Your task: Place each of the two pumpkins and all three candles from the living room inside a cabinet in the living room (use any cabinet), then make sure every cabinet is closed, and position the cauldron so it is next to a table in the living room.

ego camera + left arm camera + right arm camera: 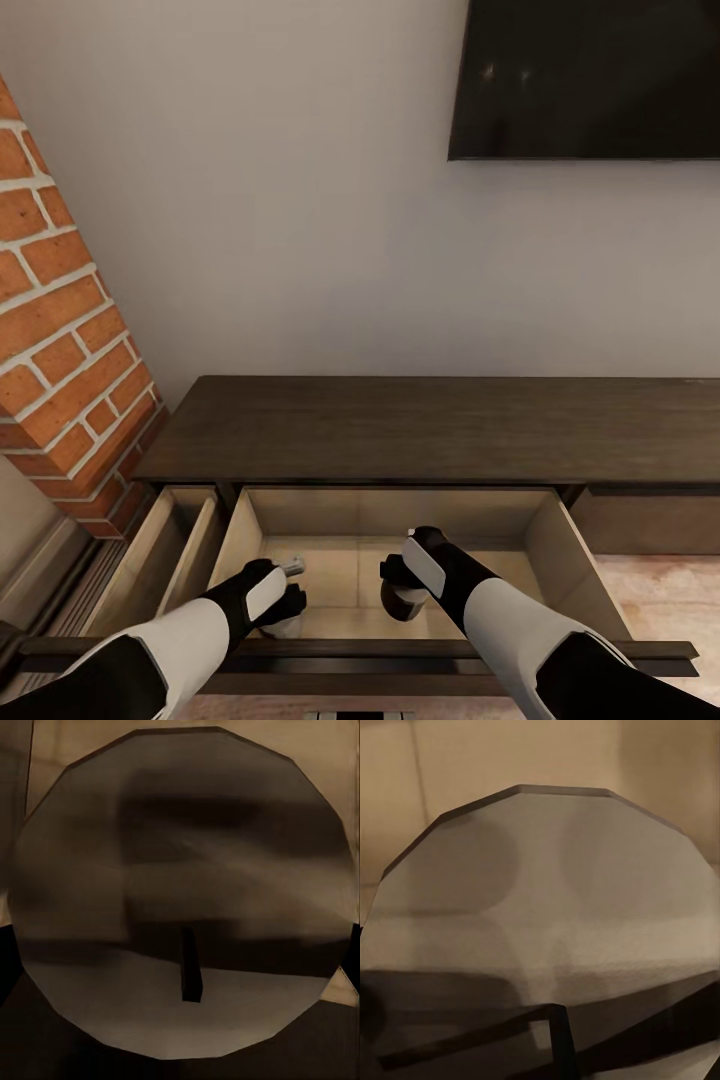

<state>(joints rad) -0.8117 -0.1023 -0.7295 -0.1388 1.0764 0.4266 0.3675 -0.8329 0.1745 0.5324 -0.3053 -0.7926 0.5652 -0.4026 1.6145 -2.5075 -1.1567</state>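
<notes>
brick column (60, 330): stands at the far left, against the wall beside the cabinet.
side drawer (170, 545): open next to the brick, pale inside, contents not visible.
cabinet (430, 425): long, low, dark brown, flat top bare; its wide middle drawer (395, 525) is pulled out toward the robot, beige inside.
left gripper (285, 598): lowered into the middle drawer at its left side; a pale object sits under it, and its wrist view is taken up by a round grey top with a short dark wick, so the object is judged to be a candle (184, 892). how wide the fingers stand, and whether they grip it, cannot be told.
right gripper (400, 590): also down in the drawer, right of centre, over a second pale round object; the right wrist view shows a similar flat round top (547, 900), judged another candle. finger opening cannot be told.
screen (590, 75): dark panel on the wall, upper right.
step in hand: judged to be setting candles into the open drawer.
next move: calls for releasing, lifting both arms clear of the drawer front, then pushing both drawers shut.
pumpkins, cauldron: not seen here.
</notes>
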